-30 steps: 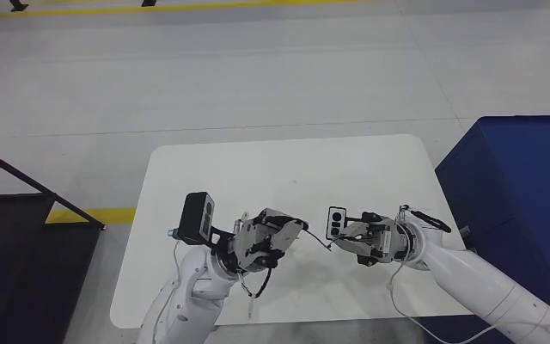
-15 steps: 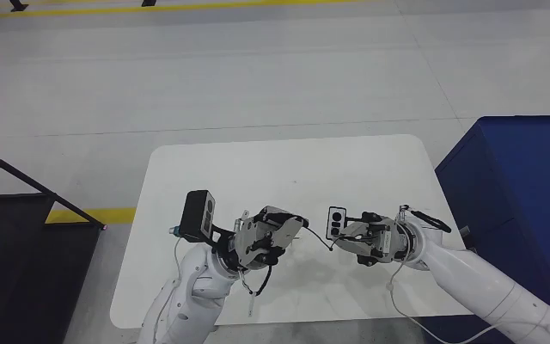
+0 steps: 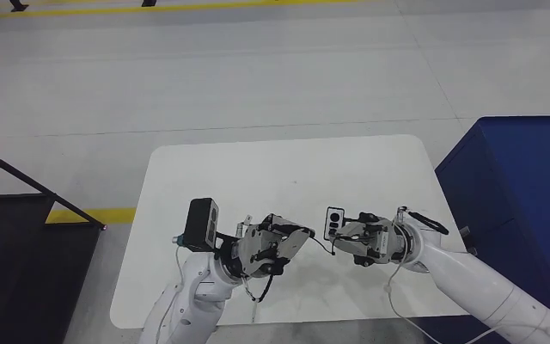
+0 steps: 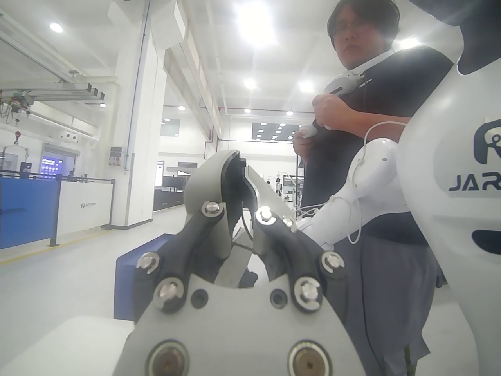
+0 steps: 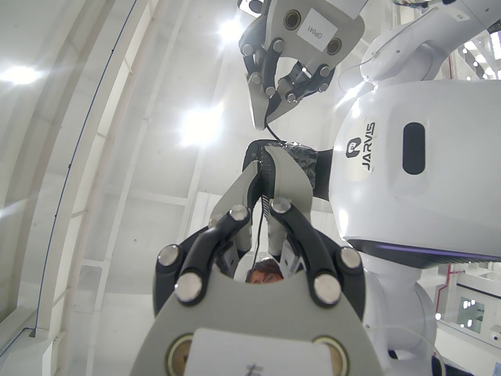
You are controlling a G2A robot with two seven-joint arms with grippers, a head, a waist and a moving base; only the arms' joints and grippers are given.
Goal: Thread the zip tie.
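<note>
One zip tie (image 3: 320, 246), two hands, one surface (image 3: 284, 163). From above, the tie is a thin dark strand over the surface's middle. The left hand (image 3: 301, 234) is at its 9 o'clock and the right hand (image 3: 338, 244) at its 3 o'clock. The right wrist view shows both hands clenched on it, with the strand running back between the right hand's fingers (image 5: 289, 174). The tie's head and tip are too small to make out.
</note>
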